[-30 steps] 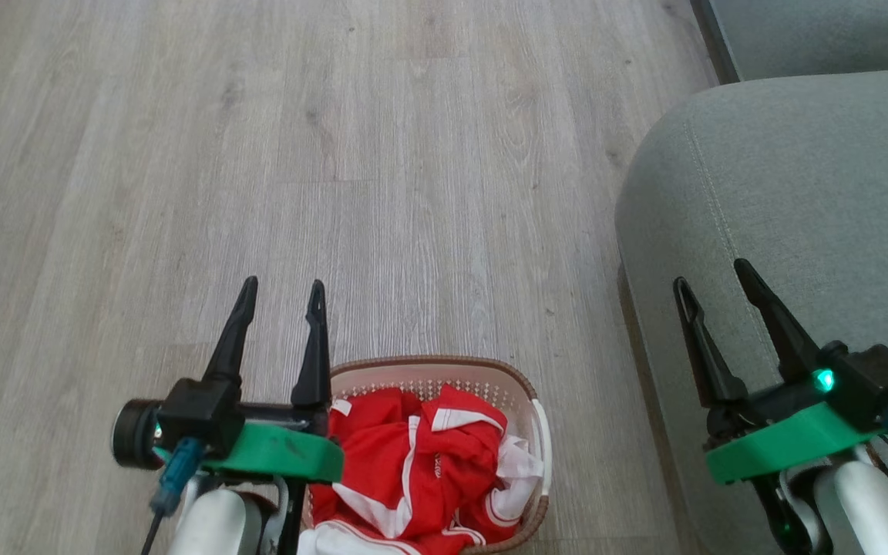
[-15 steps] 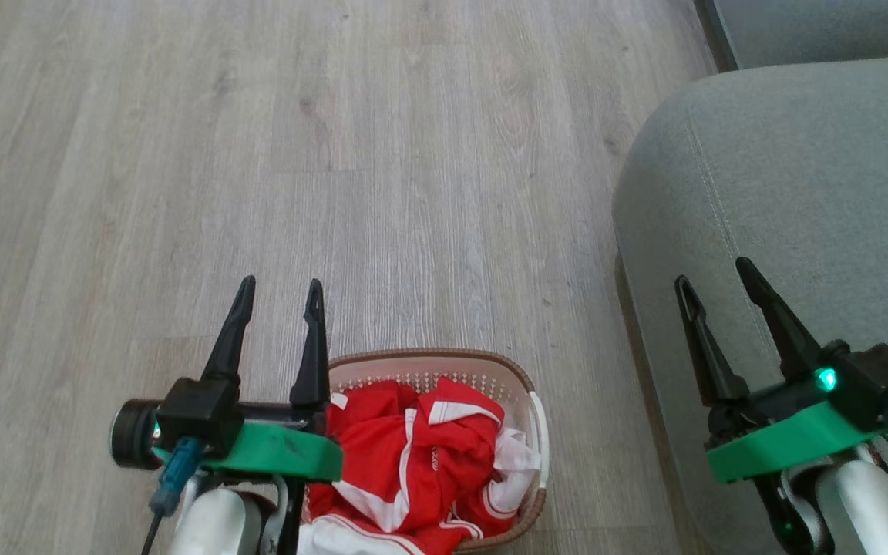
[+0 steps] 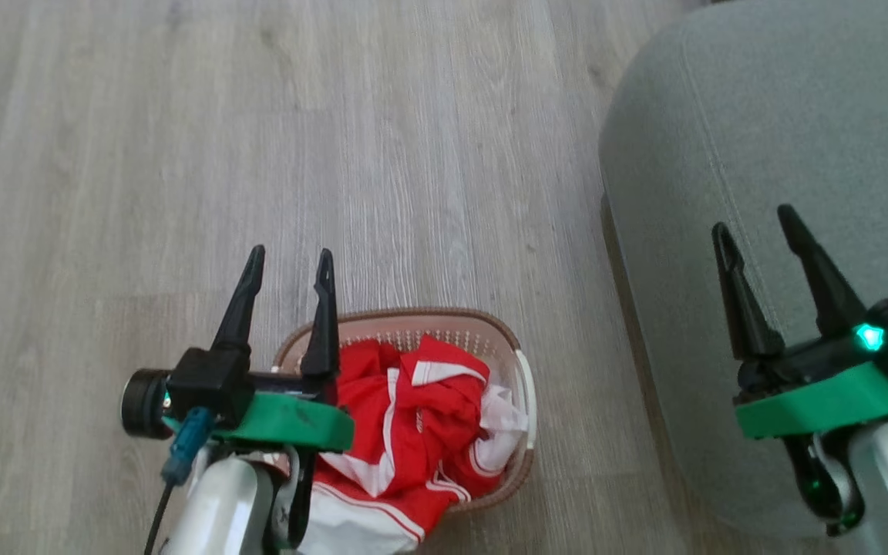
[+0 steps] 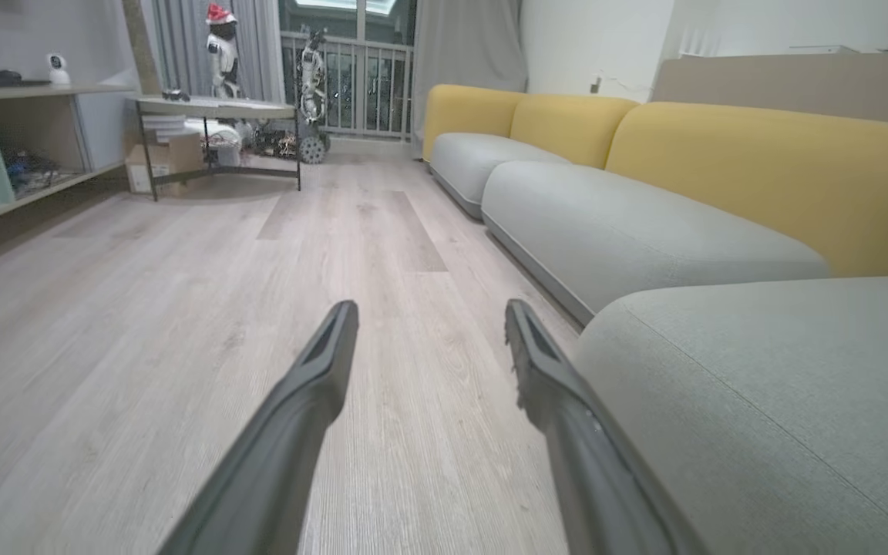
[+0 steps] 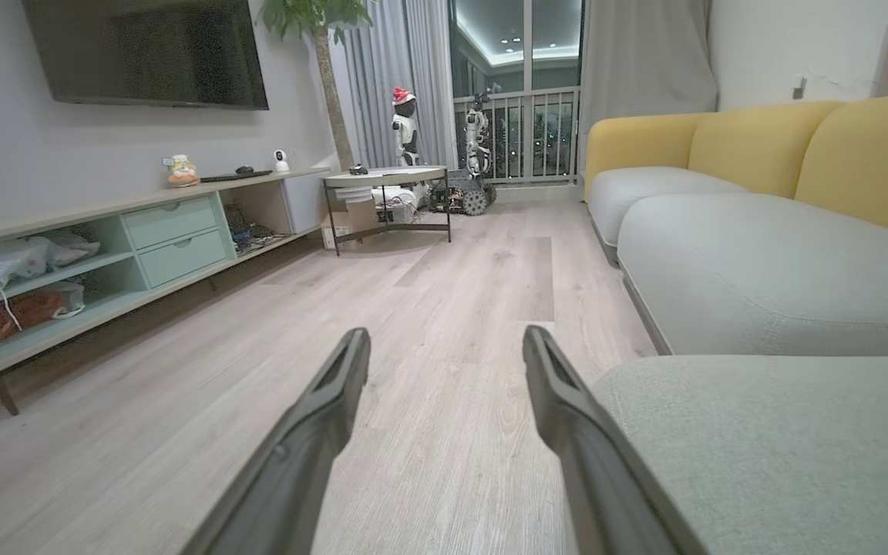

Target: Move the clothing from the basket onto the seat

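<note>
Red clothing [image 3: 413,432] with white trim is bunched in the pinkish-tan basket [image 3: 523,385] with a brown rim, which stands on the floor at the bottom middle of the head view. Above the basket's left edge my left gripper [image 3: 291,258] hangs open and empty, also seen as the gripper [image 4: 428,312] in its wrist view. To the right lies the grey-green seat [image 3: 783,139], also visible as the seat [image 4: 760,385] and the seat [image 5: 760,432]. My right gripper [image 3: 752,220] is open and empty over the seat's left side; in its wrist view the gripper [image 5: 448,339] points down the room.
Pale wood floor [image 3: 259,139] spreads to the left of and beyond the basket. Down the room are more grey cushions with yellow backs [image 4: 760,169], a low shelf unit [image 5: 105,254] along the left wall and a small round table [image 5: 386,181].
The head camera has tilted down, so basket and seat sit higher in the picture. Both grippers have risen a little in the picture and stay open.
</note>
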Tool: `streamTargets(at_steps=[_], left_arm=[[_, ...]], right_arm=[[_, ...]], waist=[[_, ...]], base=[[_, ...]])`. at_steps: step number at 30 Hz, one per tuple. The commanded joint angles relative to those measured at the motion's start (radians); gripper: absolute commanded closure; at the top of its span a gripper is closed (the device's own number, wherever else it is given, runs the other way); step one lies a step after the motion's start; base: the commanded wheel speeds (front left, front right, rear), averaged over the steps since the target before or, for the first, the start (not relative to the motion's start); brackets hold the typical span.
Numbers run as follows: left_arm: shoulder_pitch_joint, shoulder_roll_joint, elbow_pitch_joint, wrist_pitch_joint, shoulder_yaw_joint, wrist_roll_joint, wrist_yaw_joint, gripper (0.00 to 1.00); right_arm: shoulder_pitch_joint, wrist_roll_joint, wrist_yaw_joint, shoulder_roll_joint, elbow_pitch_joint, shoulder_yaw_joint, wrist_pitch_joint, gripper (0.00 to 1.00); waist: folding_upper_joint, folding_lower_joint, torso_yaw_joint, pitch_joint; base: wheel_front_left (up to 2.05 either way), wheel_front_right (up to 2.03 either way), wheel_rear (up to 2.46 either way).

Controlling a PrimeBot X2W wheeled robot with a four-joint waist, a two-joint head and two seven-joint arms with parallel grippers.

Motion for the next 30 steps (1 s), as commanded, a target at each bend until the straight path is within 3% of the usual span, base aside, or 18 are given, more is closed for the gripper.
streamTargets(at_steps=[1, 10, 21, 30], left_arm=[[-0.045, 0.008, -0.026, -0.009, 0.028, -0.008, 0.006, 0.0], [-0.132, 0.008, 0.119, -0.009, -0.013, -0.05, 0.006, 0.0], [-0.303, 0.008, 0.439, -0.009, -0.066, -0.178, -0.029, 0.0], [-0.48, 0.008, 0.708, -0.009, -0.173, -0.338, -0.059, 0.0]], right_arm=[[-0.035, 0.005, 0.0, -0.021, -0.037, 0.012, -0.009, 0.0], [-0.106, 0.028, 0.0, -0.057, -0.071, -0.004, -0.009, 0.0], [-0.204, 0.06, 0.0, -0.093, -0.129, -0.024, -0.009, 0.0], [-0.298, 0.09, 0.0, -0.1, -0.209, -0.077, -0.009, 0.0]], waist=[[0.0, 0.0, -0.013, 0.026], [0.0, 0.0, -0.053, 0.155], [0.0, 0.0, -0.091, 0.332], [0.0, 0.0, -0.124, 0.494]], base=[[0.0, 0.0, 0.0], [0.0, 0.0, 0.0], [0.0, 0.0, 0.0], [0.0, 0.0, 0.0]])
